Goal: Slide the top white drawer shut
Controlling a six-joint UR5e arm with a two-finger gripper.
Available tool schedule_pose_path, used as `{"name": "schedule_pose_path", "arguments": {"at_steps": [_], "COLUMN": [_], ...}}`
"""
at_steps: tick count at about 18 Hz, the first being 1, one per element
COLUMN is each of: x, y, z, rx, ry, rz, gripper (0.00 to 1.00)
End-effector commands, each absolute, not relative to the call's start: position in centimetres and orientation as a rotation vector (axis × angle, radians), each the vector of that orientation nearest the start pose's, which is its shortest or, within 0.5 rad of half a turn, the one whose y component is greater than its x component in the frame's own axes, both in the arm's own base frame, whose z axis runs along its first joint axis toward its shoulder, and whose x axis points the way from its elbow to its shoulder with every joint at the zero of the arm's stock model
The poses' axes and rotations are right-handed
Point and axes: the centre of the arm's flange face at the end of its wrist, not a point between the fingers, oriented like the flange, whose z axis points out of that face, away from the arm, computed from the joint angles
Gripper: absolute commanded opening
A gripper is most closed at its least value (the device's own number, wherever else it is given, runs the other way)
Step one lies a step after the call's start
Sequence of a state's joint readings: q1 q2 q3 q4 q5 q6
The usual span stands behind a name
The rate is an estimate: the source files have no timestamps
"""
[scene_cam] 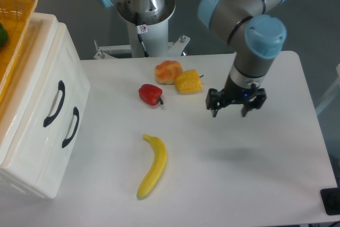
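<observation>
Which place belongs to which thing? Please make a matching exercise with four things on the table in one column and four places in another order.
Things:
1. banana
2. red pepper
3. gripper
4. top white drawer

Places:
A. far left, handle facing the table
B. above the right side of the table
C. front middle of the table
D. beside the yellow pepper

Pairs: 1-C, 2-D, 3-B, 4-A
</observation>
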State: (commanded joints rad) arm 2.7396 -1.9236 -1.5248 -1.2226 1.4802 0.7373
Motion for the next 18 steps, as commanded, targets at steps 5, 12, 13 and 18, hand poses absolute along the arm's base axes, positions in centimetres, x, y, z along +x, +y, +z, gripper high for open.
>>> {"name": "schedule_pose_path", "arguments": {"at_steps": [5,12,13,18], "x": [-54.7,-56.1,-56.2,-56.8], "y": [36.8,37.3,37.3,36.8], "z": [33.2,31.3,31.2,29.4], "rx": [-3.019,-3.094,-3.090,-3.098], "ry": [-0.464,0.066,0.185,0.320], "rz": [0.110,0.132,0.131,0.098], "gripper": [1.00,1.00,1.00,1.00]}}
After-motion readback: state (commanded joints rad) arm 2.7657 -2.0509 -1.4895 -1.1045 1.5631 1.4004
